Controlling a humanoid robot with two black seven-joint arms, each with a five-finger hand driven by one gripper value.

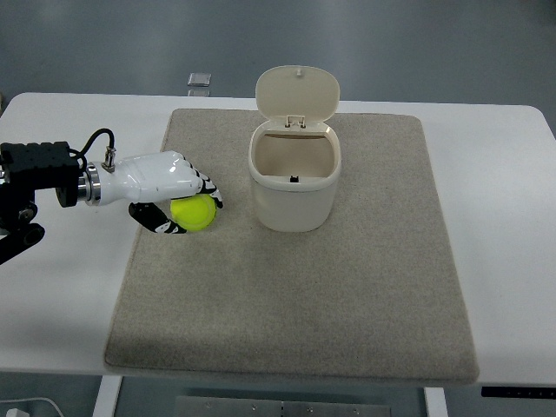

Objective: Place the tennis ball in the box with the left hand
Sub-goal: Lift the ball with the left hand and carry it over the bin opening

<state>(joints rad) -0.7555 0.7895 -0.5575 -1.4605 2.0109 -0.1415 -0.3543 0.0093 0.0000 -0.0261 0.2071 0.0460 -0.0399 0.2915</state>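
A yellow-green tennis ball (pixel 195 212) lies on the grey mat (pixel 347 295), left of the box. My left hand (pixel 178 201) comes in from the left edge and its white fingers curl over and around the ball, thumb under it, touching it. The box (pixel 294 178) is a cream plastic bin standing upright at the middle of the mat, with its hinged lid (pixel 297 94) tipped open at the back and its inside showing empty. The ball is a short gap left of the box wall. My right arm is not in view.
The mat lies on a white table (pixel 504 217). A small grey square object (pixel 200 80) sits on the floor beyond the table's far edge.
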